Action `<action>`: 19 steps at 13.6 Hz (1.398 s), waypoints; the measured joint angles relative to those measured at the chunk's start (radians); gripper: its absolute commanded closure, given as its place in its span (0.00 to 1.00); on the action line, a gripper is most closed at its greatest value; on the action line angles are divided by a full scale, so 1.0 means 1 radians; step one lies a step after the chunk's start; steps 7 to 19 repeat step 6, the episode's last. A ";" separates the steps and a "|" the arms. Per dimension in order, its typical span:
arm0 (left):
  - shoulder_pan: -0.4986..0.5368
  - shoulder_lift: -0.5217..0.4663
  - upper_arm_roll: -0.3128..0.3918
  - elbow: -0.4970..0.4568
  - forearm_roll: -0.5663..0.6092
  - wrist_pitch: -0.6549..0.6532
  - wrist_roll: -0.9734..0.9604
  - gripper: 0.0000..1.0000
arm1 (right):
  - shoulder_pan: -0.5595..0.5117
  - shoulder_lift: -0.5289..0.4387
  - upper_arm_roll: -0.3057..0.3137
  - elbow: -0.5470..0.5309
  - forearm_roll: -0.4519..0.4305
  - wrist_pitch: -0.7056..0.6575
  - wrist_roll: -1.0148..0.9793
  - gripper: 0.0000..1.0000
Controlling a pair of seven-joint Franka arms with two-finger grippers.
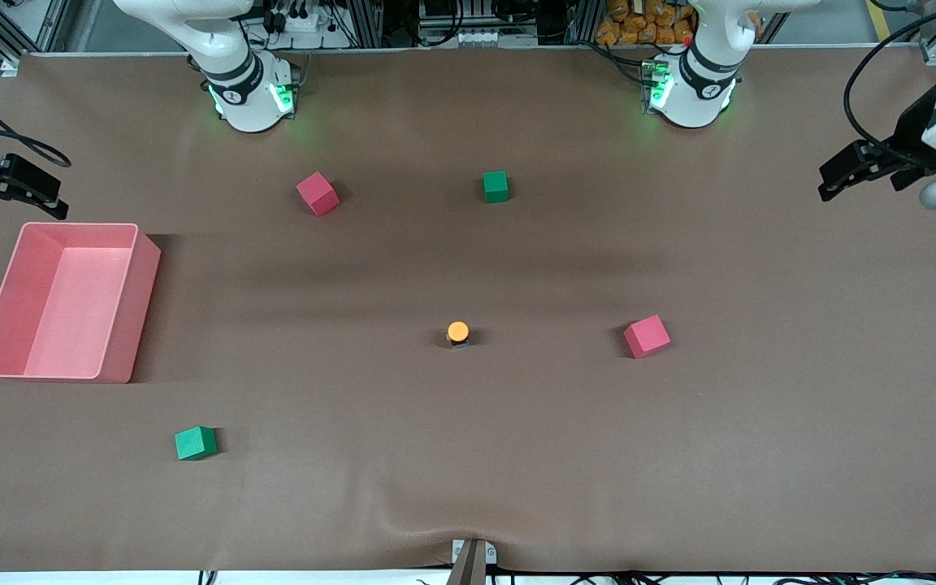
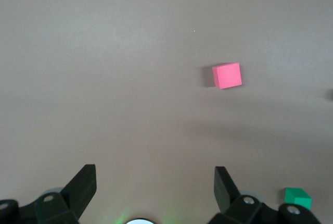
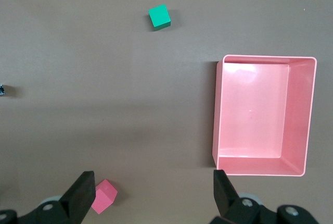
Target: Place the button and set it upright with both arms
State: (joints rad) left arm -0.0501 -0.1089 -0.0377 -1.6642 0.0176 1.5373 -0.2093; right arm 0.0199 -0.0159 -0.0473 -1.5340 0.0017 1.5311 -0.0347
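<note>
Two arms wait at the ends of the bench, each with its hand spread wide and holding nothing. The left hand hangs over the bench edge at the left arm's end; the right hand hangs over the edge at the right arm's end, just above the pink bin. The button stands upright near the middle of the brown bench, orange cap up on its black body, touched by nothing. A pink cube sits beside it toward the left arm's end. Another pink cube and a green cube lie farther from the front camera, closer to the arm bases. A second green cube lies nearer to the camera than the bin, which is open and has nothing inside.
</note>
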 measured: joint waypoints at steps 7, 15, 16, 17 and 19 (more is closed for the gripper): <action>-0.001 -0.050 0.021 0.005 0.000 -0.003 0.091 0.00 | 0.000 0.000 0.000 0.000 0.000 0.000 0.000 0.00; -0.001 -0.050 0.021 0.005 0.000 -0.003 0.091 0.00 | 0.000 0.000 0.000 0.000 0.000 0.000 0.000 0.00; -0.001 -0.050 0.021 0.005 0.000 -0.003 0.091 0.00 | 0.000 0.000 0.000 0.000 0.000 0.000 0.000 0.00; -0.001 -0.050 0.021 0.005 0.000 -0.003 0.091 0.00 | 0.000 0.000 0.000 0.000 0.000 0.000 0.000 0.00; -0.001 -0.050 0.021 0.005 0.000 -0.003 0.091 0.00 | 0.000 0.000 0.000 0.000 0.000 0.000 0.000 0.00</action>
